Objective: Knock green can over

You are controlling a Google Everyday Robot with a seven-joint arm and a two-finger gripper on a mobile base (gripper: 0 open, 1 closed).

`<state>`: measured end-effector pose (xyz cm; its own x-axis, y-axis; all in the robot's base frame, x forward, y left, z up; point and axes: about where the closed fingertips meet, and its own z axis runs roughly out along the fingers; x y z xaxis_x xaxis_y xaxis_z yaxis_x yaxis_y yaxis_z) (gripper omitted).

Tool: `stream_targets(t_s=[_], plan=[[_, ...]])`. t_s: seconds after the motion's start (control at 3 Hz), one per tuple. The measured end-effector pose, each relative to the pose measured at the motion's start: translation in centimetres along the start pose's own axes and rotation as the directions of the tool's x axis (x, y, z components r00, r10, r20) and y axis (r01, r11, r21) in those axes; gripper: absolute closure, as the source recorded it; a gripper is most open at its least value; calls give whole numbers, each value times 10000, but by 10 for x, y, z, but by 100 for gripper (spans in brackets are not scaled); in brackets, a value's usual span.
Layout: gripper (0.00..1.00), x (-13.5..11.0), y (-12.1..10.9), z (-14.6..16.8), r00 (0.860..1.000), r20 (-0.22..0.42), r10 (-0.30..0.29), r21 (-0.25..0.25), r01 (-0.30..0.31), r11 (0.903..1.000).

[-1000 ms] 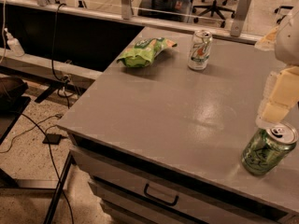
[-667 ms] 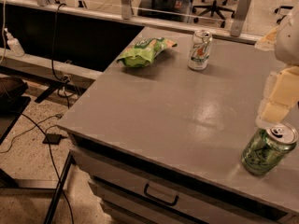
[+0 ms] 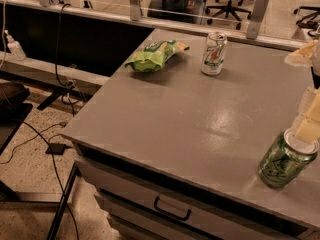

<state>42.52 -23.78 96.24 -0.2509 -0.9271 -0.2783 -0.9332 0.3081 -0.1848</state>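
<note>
The green can [image 3: 285, 163], dark green with pale swirls and a silver top, stands near the table's front right corner and leans slightly to the right. My gripper [image 3: 311, 118] comes in from the right edge of the view, just above and to the right of the can. One cream-coloured finger [image 3: 306, 130] hovers just above the can's top rim. Most of the gripper is cut off by the frame edge.
On the grey table [image 3: 175, 119], a white can with a green and red logo [image 3: 214, 53] stands at the back and a light green snack bag [image 3: 155, 56] lies to its left. A drawer handle [image 3: 172, 211] is below the front edge. Cables run over the floor at left.
My gripper has shifted a little to the right. The green can stays in the same spot, as do the other things.
</note>
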Motion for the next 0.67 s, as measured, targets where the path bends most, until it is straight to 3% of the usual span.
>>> stream_targets(t_s=[0.33,0.67], plan=[[0,14,15,9,9977,662,119,-234,-104,9997],[0,27,36,20,9826,1818,381,-474,-300,9984]])
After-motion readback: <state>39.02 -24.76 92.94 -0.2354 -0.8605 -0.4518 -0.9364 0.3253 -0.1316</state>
